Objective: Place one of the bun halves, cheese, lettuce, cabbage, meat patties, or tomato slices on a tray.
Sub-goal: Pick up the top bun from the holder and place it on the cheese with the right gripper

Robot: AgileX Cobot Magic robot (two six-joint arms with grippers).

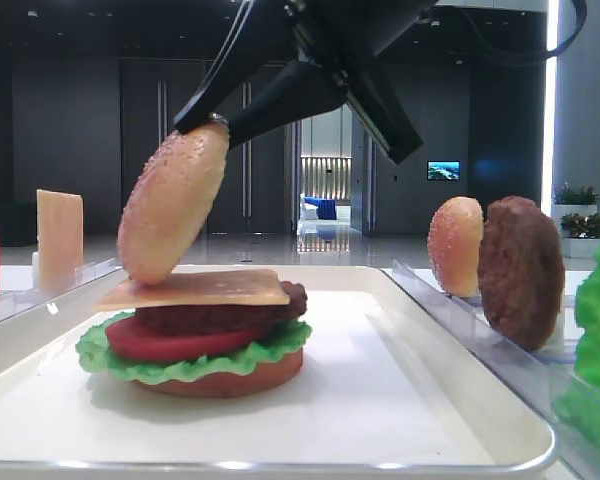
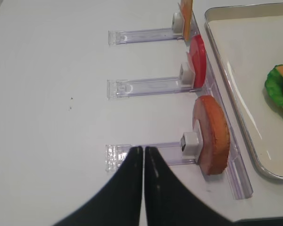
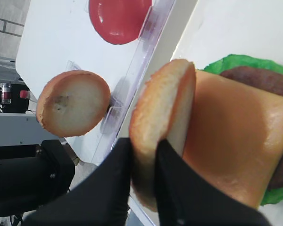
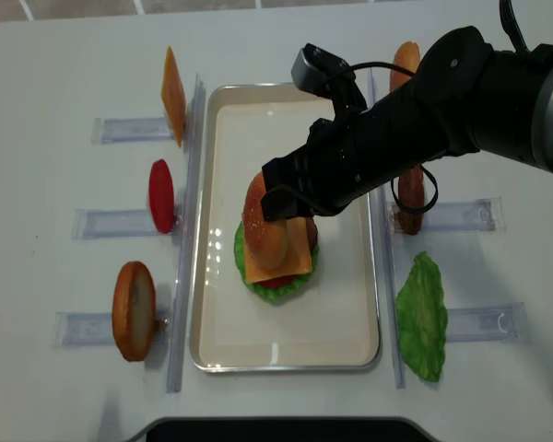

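1. Right gripper point(image 1: 215, 122) comes down from the top of the low side view and pinches the upper edge of a bun half point(image 1: 172, 204). The bun hangs tilted, its lower edge touching the cheese slice point(image 1: 195, 289) on top of the stack. Below the cheese lie a patty point(image 1: 225, 318), a tomato slice point(image 1: 175, 343), lettuce point(image 1: 195, 365) and a bottom bun point(image 1: 235, 381), all on the tray point(image 1: 380, 420).
2. Seen from the right wrist, the black fingers point(image 3: 170, 183) clamp the bun half point(image 3: 162, 127) on edge beside the cheese point(image 3: 231, 146). Another bun point(image 3: 73, 103) stands off the tray.
3. From the left wrist, the left gripper point(image 2: 143, 155) is pressed together with nothing in it, above the table point(image 2: 47, 84) near a clear holder point(image 2: 146, 153) with a standing bun point(image 2: 211, 134).
4. From overhead, the right gripper point(image 4: 278, 204) reaches across to the middle of the tray point(image 4: 286, 354), the bun half point(image 4: 265, 226) over the stack.
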